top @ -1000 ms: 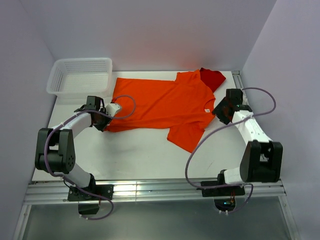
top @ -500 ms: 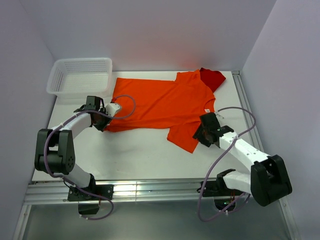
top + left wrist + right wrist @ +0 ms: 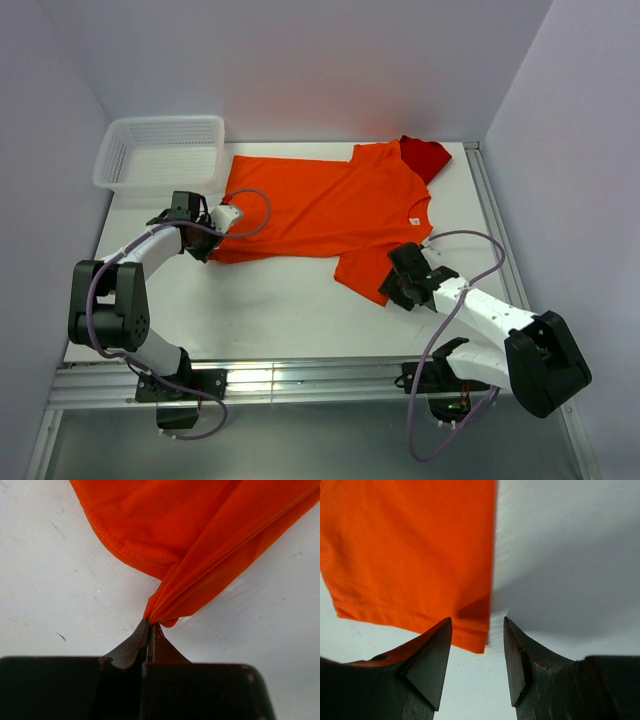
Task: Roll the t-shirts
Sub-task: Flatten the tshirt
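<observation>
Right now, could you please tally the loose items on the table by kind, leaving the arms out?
T-shirts: 2 (orange t-shirt, dark red t-shirt)
White mesh basket: 1
Total: 3

Left arm (image 3: 150,241) folds up from its base, elbow tucked back on the near left, forearm stretched low toward the far right; left end effector (image 3: 149,624) is clamped hard, tips pressed flat together on a bunched corner of the orange t-shirt (image 3: 200,540); right arm (image 3: 480,312) lies long and low, angled away to the left from its base; right end effector (image 3: 476,625) has its jaws spread wide, dark fingertips (image 3: 432,650) straddling the shirt's sleeve corner, gripping nothing
</observation>
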`<state>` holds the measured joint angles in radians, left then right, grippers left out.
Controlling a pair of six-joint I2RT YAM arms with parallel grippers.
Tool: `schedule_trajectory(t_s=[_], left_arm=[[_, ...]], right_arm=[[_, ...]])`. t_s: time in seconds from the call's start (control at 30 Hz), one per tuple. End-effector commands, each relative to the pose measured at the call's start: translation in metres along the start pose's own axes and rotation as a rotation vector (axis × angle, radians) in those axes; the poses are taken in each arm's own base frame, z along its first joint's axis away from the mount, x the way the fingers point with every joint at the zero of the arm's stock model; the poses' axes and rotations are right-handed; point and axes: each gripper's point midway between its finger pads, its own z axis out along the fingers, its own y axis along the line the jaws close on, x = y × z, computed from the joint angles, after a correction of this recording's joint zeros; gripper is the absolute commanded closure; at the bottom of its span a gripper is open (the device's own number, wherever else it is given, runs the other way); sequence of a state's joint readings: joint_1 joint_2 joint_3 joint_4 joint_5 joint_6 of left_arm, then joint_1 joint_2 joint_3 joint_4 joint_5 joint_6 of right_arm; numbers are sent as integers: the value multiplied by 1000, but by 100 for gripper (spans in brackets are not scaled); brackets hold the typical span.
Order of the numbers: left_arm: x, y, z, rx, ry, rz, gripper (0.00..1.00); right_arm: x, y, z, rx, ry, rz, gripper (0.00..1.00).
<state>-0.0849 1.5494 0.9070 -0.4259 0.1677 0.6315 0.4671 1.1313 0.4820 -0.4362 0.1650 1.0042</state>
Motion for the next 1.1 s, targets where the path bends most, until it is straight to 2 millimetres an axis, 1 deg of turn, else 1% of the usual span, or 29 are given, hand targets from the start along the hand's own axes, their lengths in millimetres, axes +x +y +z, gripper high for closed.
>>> schedule_trajectory(t_s=[0.0,0.07,0.13,0.23,0.27,0.33,0.37,0.4,0.43,0.47,0.5,0.53,0.57,0.6,0.63,0.67,0.73,0.77,0.8,0.87,0.93,1.0,1.03,1.07], left_arm=[[-8,2,-6,-14,-28,-3,100],[-6,1,-5,-13,-23,-4,100],[-6,1,-5,-13,-23,-5,100],[-5,1,-4,-11,-21,-7,100],[-5,1,-3,-12,-20,-10,100],[-4,0,-2,-8,-17,-14,100],[-3,-1,-1,-5,-13,-15,100],[-4,0,-2,-9,-18,-12,100],[-4,-1,-4,-7,-23,-7,100],[-4,-3,-5,-2,-29,-2,100],[-4,-4,-6,1,-33,9,99],[-8,-5,-10,5,-55,18,98],[-7,-7,-12,12,-58,25,97],[-8,-9,-14,22,-65,39,96],[-12,-13,-17,39,-87,50,94],[-10,-17,-19,58,-86,61,93],[-13,-23,-24,82,-104,77,89],[-15,-27,-26,104,-119,84,88],[-14,-31,-27,118,-118,90,87],[-13,-37,-29,146,-127,108,82],[-7,-45,-29,181,-111,117,73],[-2,-51,-28,205,-103,140,68],[1,-52,-29,209,-98,147,63],[5,-54,-28,210,-89,158,61]], right_arm=[[3,10,2,-31,-21,35,47],[9,13,2,-38,-14,30,47],[14,11,5,-38,-10,31,47],[22,9,8,-40,2,33,52],[24,9,8,-42,2,37,62],[25,7,8,-44,2,39,75],[24,7,7,-43,-3,42,86],[21,8,4,-49,-20,45,90],[20,4,1,-33,-24,44,97],[15,9,-6,-61,-42,51,99],[13,3,-11,-44,-55,50,100],[10,3,-15,-49,-67,54,100],[1,9,-27,-88,-95,69,100],[-1,0,-33,-60,-108,66,100],[-4,-1,-39,-65,-122,71,100],[-10,0,-52,-84,-141,80,100],[-19,-1,-65,-95,-177,94,100],[-27,4,-78,-130,-204,111,100],[-28,-2,-82,-114,-208,108,100],[-35,-5,-95,-116,-234,116,100],[-40,-6,-102,-116,-256,122,100],[-41,-10,-105,-102,-263,123,100],[-42,-10,-107,-104,-265,126,100],[-43,-13,-108,-95,-270,124,100]])
